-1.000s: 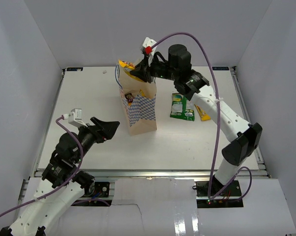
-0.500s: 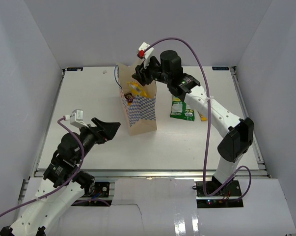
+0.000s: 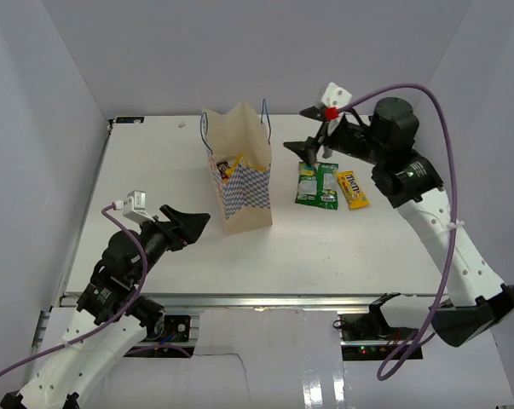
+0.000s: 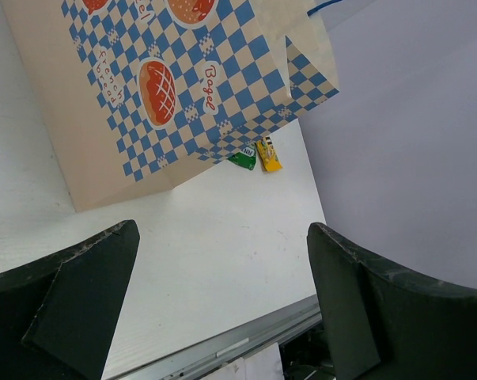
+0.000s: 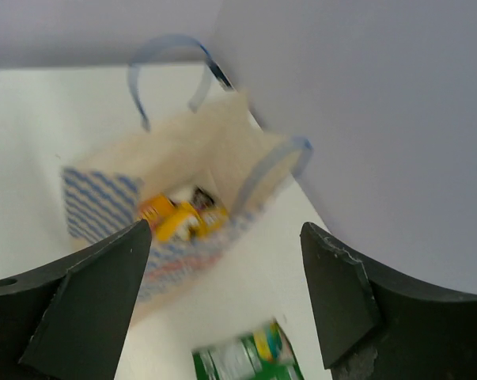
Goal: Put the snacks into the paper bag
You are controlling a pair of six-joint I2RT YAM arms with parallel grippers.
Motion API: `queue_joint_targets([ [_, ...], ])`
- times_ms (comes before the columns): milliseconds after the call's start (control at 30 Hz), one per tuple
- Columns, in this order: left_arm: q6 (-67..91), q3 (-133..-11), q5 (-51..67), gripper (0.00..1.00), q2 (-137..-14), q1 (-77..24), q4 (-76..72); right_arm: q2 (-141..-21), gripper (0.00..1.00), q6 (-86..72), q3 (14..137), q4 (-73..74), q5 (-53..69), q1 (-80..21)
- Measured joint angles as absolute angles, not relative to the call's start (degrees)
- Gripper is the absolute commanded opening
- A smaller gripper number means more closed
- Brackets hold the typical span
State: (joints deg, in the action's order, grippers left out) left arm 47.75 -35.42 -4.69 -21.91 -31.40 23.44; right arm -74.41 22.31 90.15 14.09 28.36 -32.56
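White flat tabletop [image 3: 154,179], upright tan kraft paper bag with blue-white checker lower half [image 3: 244,192] standing near its middle, green-white flat pouch [image 3: 317,186] lying right of it, yellow bar wrapper [image 3: 353,188] just beside the pouch

we see bright, even, diffuse light in the top view, with soft shadows and a glare patch at lower centre. in the right wrist view the paper bag [image 5: 187,154] looks smeared and blurry to us; the left wrist view is sharp.
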Motion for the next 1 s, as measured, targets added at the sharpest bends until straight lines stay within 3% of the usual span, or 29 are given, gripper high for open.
queue_joint_targets([
  [167, 48.8, -34.72, -4.69, 0.98, -21.69, -31.4, 23.44, -69.65, 0.9, 22.7, 78.72, 15.55, 29.54, -16.1],
  [300, 48.97, -34.7, -4.69, 0.98, -22.46, -31.4, 23.18, -75.79, 0.94, 21.26, 68.71, 19.73, 23.68, -6.76],
  [533, 48.95, -34.7, -4.03, 0.98, -25.34, -31.4, 22.24, -93.49, 0.94, 18.35, 67.99, 26.09, 11.97, -2.92],
  [867, 49.84, -34.37, -3.81, 0.98, -22.02, -31.4, 22.22, -106.96, 0.92, 19.68, 74.65, 26.17, 5.5, -2.63],
  [1000, 50.09, -34.22, -3.81, 0.98, -22.22, -31.4, 22.26, -110.45, 0.86, 20.53, 75.81, 25.52, 4.99, -2.35],
])
